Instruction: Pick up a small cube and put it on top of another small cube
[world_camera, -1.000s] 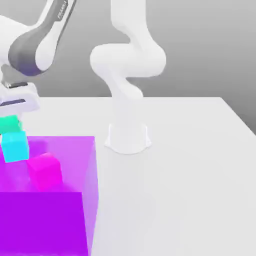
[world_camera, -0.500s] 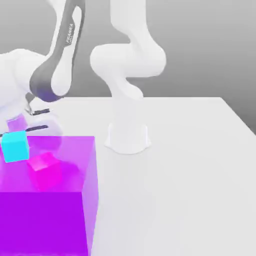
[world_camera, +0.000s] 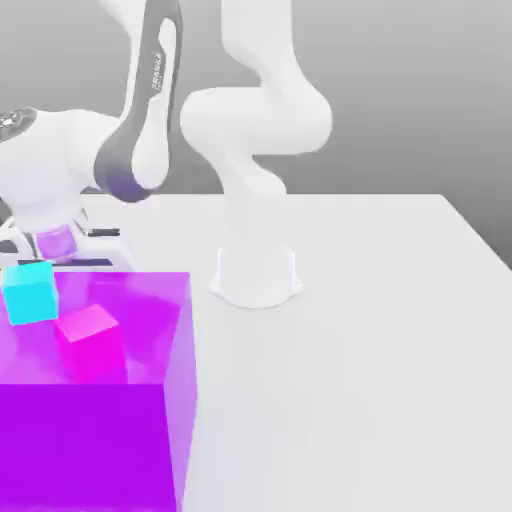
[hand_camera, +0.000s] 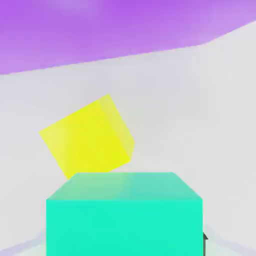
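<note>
White arm bent low at the exterior view's left, over the white worktop (world_camera: 380, 330) behind the purple block (world_camera: 95, 400). Fingers pinching the teal-green small cube (hand_camera: 125, 215), seen close in the hand view with a yellow cube (hand_camera: 87, 137) beyond it. Cyan cube (world_camera: 30, 292) and magenta cube (world_camera: 92, 340) on the block.

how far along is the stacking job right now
Done: the pick looks complete. The hand view shows the teal-green cube right at the end effector, which is shut on it. In hand: carrying it over the white table, with a yellow cube lying just beyond. Left: setting it on top of another small cube; nothing is stacked yet. The cyan cube and pink cube sit on the purple block.
</note>
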